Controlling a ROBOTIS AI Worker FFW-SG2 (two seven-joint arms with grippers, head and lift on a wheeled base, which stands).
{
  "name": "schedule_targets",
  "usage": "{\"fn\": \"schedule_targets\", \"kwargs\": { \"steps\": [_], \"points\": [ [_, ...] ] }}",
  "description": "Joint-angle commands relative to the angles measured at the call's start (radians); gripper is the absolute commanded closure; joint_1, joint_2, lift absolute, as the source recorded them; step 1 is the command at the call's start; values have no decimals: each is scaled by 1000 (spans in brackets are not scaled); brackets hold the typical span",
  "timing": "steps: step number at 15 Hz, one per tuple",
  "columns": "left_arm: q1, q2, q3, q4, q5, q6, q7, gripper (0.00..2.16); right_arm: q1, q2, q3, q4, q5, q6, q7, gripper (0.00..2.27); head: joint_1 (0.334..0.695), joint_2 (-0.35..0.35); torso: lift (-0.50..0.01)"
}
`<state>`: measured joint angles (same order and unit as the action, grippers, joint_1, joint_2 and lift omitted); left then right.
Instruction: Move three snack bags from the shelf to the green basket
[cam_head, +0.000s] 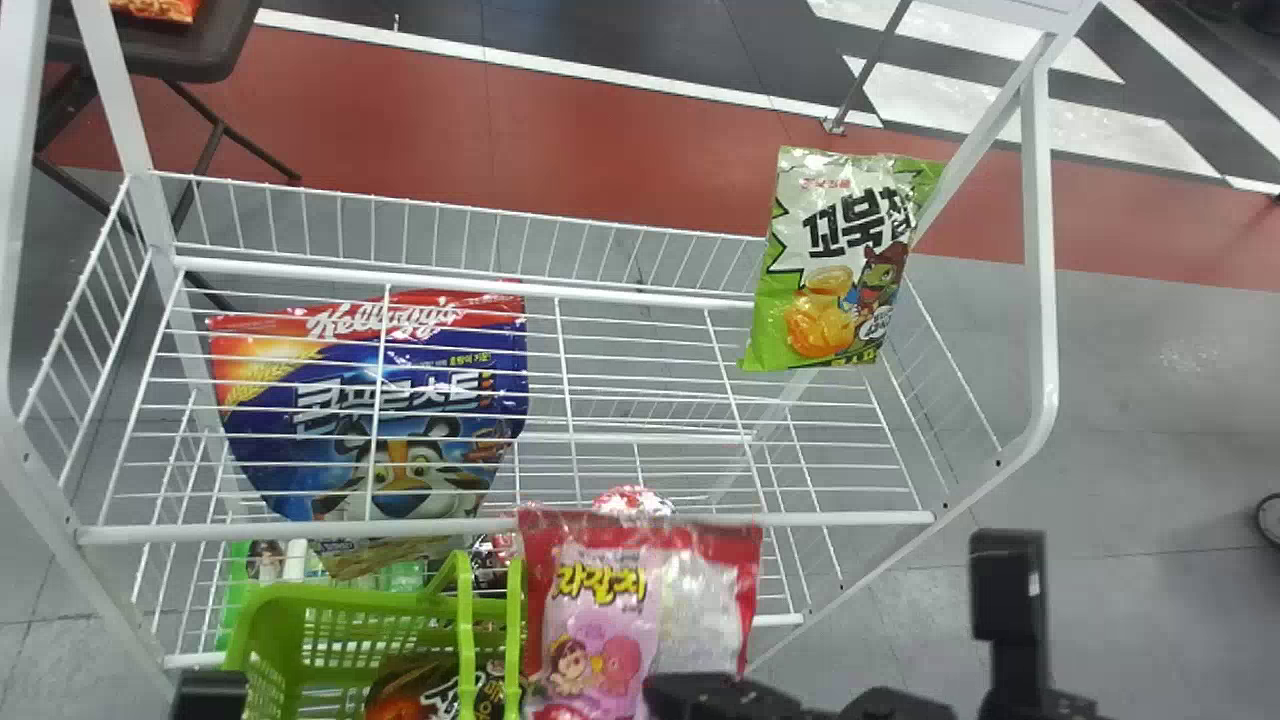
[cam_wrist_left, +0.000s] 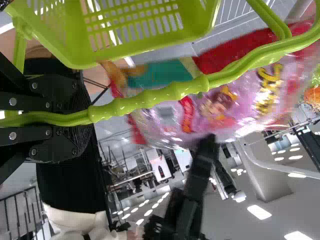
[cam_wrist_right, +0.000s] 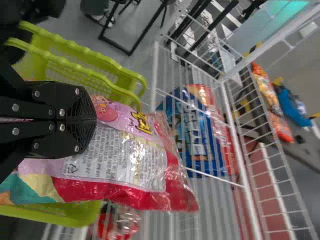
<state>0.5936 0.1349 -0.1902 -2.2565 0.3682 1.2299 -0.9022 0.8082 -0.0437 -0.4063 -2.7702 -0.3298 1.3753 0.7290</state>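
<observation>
Shelf of white wire (cam_head: 500, 522), the largest thing, spans the head view. Before it, at the lower left, is the green basket (cam_head: 350, 600) with its handles up, and a black-and-orange snack bag (cam_head: 400, 705) lies inside.

Next in size is the blue cereal bag (cam_head: 375, 420), seen through the wires at the shelf's left. The pink-and-red snack bag (cam_head: 600, 620) is off the shelf, in front of its front rail and just beside the basket's handles; whether it touches them, I cannot tell. A green-and-white snack bag (cam_head: 840, 260) sits at the shelf's far right corner.

The right gripper (cam_head: 700, 692) has its fingers clamped on the pink-and-red bag. They grip it along one side, and the bag reaches out past their tips. The left gripper (cam_wrist_left: 85, 118) has its fingers closed around a green handle (cam_wrist_left: 165, 98) of the basket. A dark part of the left arm (cam_head: 208, 692) shows at the head view's bottom left.

The head view gives the pink-and-red bag's cartoon front, while the right wrist view adds its back, with a pale panel (cam_wrist_right: 117, 157) of small print. That same wrist view has orange bags (cam_wrist_right: 267, 95) and a blue bag (cam_wrist_right: 292, 107) beyond the shelf; the head view has an orange-red packet (cam_head: 160, 8) on a dark table (cam_head: 150, 55).
</observation>
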Motion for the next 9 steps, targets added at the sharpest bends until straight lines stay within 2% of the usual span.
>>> {"fn": "schedule_targets", "kwargs": {
  "steps": [1, 9],
  "points": [
    [0, 0, -3, -3, 0, 0, -1, 1953, -3, 1, 87, 92, 74, -23, -8, 2246, 695, -350, -48],
    [-1, 6, -3, -5, -2, 0, -1, 1956, -69, -25, 267, 339, 189, -63, -42, 2246, 695, -350, -48]
  ]
}}
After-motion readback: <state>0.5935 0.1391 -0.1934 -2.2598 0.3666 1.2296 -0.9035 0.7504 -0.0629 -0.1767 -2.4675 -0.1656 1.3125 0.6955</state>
